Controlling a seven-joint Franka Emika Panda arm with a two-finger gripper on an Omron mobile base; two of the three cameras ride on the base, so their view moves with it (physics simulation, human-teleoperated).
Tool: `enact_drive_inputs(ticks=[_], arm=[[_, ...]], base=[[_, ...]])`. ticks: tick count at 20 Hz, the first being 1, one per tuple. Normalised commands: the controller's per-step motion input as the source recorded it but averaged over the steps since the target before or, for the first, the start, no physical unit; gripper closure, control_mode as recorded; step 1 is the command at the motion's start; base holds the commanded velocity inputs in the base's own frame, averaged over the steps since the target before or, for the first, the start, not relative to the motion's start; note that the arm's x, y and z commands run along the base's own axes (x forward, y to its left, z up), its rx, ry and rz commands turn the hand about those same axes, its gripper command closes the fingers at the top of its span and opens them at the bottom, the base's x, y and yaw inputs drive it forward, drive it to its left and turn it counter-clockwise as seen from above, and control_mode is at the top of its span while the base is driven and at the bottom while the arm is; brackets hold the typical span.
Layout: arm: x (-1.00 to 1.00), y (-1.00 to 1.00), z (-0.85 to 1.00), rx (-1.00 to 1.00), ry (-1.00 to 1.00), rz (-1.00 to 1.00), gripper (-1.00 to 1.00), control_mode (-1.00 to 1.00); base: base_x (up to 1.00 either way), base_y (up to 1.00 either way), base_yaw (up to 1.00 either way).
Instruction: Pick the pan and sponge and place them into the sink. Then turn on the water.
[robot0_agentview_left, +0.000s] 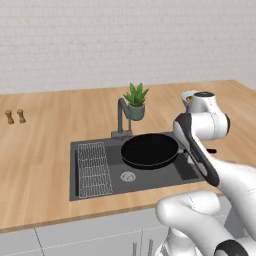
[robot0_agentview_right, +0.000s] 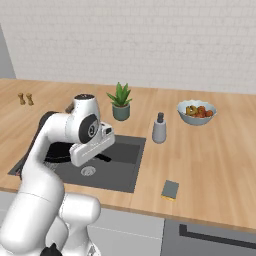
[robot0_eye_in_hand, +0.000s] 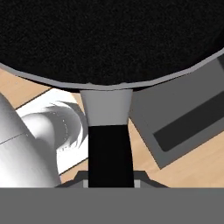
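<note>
The black pan (robot0_agentview_left: 149, 150) hangs level over the right half of the dark grey sink (robot0_agentview_left: 150, 179). My gripper (robot0_eye_in_hand: 110, 183) is shut on the pan's handle (robot0_eye_in_hand: 109, 151), and the pan's round body fills the top of the hand view. From the right base view my hand (robot0_agentview_right: 91, 146) sits over the basin (robot0_agentview_right: 120, 170), with part of the pan (robot0_agentview_right: 59, 150) showing behind my arm. The yellow and grey-green sponge (robot0_agentview_right: 170, 189) lies on the wooden counter, right of the sink near the front edge. The dark arched faucet (robot0_agentview_left: 121, 117) stands behind the basin; no water runs.
A wire rack (robot0_agentview_left: 93, 169) lies in the left of the basin, beside a round drain (robot0_agentview_left: 128, 176). A potted plant (robot0_agentview_left: 136, 102) stands by the faucet. A soap dispenser (robot0_agentview_right: 159, 128) and a fruit bowl (robot0_agentview_right: 196, 112) stand right of the sink. Two shakers (robot0_agentview_left: 15, 116) stand far left.
</note>
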Motion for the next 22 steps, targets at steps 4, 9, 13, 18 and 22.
enact_drive_inputs(ticks=[4, 9, 13, 18, 22], arm=[[0.54, -0.03, -0.31, 0.00, 0.04, -0.03, 1.00, -1.00], [0.35, -0.17, -0.39, 0.00, 0.00, 0.00, 1.00, -1.00], [0.22, -0.22, -0.49, 0.00, 0.00, 0.01, 1.00, -1.00], [0.03, -0.05, -0.52, 0.00, -0.01, 0.01, 1.00, -1.00], [0.14, 0.01, -0.44, 0.00, -0.11, 0.00, 1.00, -1.00]], base=[[0.00, 0.00, 0.00], [0.00, 0.00, 0.00], [0.00, 0.00, 0.00], [0.00, 0.00, 0.00], [0.00, 0.00, 0.00]])
